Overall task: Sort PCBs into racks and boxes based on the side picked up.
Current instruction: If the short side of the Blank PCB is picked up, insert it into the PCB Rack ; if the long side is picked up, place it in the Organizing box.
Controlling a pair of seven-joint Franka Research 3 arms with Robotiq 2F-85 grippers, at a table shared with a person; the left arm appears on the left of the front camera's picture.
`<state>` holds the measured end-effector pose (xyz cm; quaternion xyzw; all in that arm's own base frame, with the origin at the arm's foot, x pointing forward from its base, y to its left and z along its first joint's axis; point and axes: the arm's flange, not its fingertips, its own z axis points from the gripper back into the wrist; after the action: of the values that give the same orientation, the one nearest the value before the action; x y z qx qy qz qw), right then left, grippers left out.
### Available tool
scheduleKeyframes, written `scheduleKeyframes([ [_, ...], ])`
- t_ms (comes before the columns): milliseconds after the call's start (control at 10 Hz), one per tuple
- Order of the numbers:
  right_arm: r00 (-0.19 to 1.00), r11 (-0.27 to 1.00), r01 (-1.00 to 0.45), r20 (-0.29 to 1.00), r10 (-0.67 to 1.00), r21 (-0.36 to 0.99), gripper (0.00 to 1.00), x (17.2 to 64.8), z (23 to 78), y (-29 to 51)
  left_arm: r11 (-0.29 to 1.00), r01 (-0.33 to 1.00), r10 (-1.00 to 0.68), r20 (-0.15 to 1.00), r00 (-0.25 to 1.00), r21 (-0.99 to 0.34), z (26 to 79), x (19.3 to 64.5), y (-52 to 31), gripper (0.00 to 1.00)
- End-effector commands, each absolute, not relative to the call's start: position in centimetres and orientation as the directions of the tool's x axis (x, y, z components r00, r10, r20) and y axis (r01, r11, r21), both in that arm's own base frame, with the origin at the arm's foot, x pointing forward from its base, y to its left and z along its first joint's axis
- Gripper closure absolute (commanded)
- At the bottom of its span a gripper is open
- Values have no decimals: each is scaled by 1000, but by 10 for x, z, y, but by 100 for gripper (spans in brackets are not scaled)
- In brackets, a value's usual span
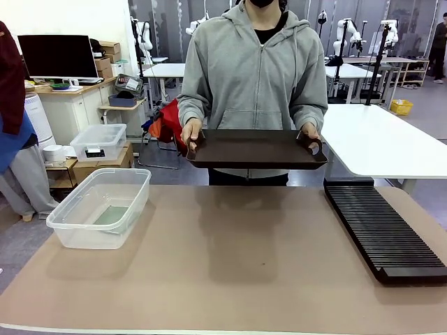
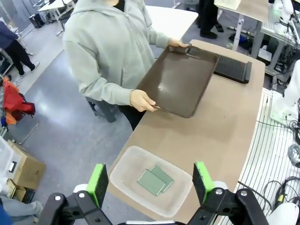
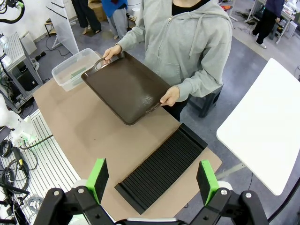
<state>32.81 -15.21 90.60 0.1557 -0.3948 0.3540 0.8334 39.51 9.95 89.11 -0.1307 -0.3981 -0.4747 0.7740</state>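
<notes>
Two green PCBs (image 2: 155, 179) lie overlapping in the clear tub (image 2: 126, 183), also seen as a green patch (image 1: 112, 215) inside the tub (image 1: 66, 223) at the table's left. The long black slotted rack (image 1: 384, 230) lies at the right, empty (image 3: 161, 168). A person in a grey hoodie holds a dark brown tray (image 1: 255, 148) by both handles above the far edge. My left gripper (image 2: 151, 183) hangs open high above the tub. My right gripper (image 3: 152, 180) is open high above the rack.
The tan table top (image 1: 230, 265) stretches between tub and rack. A smaller lidded clear box (image 1: 98, 142) sits on cartons behind the table at left. A white table (image 1: 391, 139) stands at the far right. Another person (image 1: 14, 139) stands at the left edge.
</notes>
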Motion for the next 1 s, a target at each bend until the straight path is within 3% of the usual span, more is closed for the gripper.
scheduleKeyframes([
  [0,430,688,-726,773,466,-11,0,325,904,-150,580,798,-606,741,288,164,899,390,100,4],
  [200,430,688,-726,773,466,-11,0,325,904,-150,630,767,-563,752,343,122,903,384,97,4],
  [900,430,688,-726,773,466,-11,0,325,904,-150,614,780,-565,759,323,125,909,378,89,4],
])
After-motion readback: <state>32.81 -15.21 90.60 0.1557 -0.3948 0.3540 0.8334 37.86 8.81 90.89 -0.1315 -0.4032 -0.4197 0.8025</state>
